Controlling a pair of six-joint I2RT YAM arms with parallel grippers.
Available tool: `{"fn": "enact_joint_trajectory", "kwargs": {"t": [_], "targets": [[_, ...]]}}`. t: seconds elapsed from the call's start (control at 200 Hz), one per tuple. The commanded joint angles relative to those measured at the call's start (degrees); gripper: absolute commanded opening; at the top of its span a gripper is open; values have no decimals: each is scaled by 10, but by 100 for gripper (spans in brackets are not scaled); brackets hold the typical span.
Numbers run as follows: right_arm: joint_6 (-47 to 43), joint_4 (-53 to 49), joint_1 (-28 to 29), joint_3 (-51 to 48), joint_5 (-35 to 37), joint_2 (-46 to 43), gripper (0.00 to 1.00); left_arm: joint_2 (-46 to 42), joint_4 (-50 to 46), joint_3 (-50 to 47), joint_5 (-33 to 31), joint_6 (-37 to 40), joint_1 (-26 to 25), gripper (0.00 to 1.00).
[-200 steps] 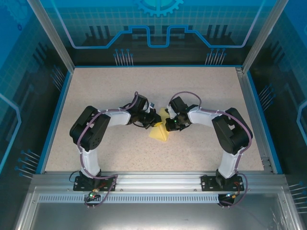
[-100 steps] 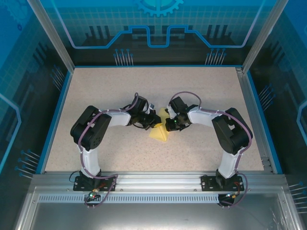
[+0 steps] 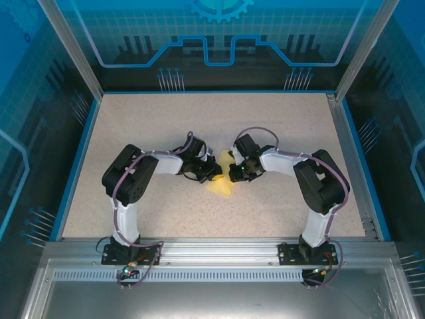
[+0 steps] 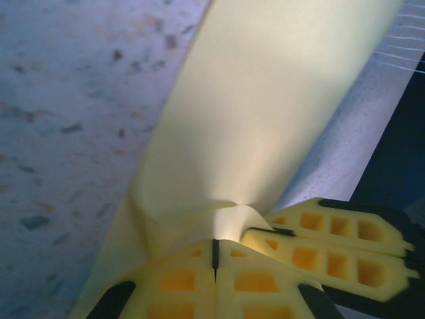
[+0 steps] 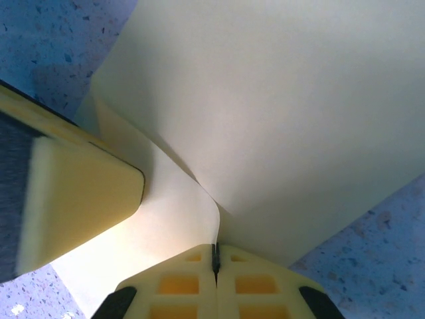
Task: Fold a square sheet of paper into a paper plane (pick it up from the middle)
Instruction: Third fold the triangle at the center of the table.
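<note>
Left end effector (image 4: 214, 247), nine o'clock, and right end effector (image 5: 215, 252), three o'clock, clamp the thin pale-yellow paper square (image 4: 265, 100). Tension it evenly and gently.

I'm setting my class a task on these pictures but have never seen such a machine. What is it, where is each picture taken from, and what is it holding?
These are two small robot arms bolted at the near edge of a speckled table. The wide picture looks down from above and behind them: the left arm and right arm reach inward and meet at a pale-yellow sheet of paper. The other two pictures come from a camera on each wrist, very close to the paper. In each, that arm's yellow jaws at the bottom edge are shut, pinching the sheet, which bends and creases there.
</note>
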Motion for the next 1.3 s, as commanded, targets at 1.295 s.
{"fn": "enact_joint_trajectory", "kwargs": {"t": [1.295], "targets": [[154, 88, 59, -68, -110, -54, 3, 15, -37, -1, -24, 29, -6, 0]]}}
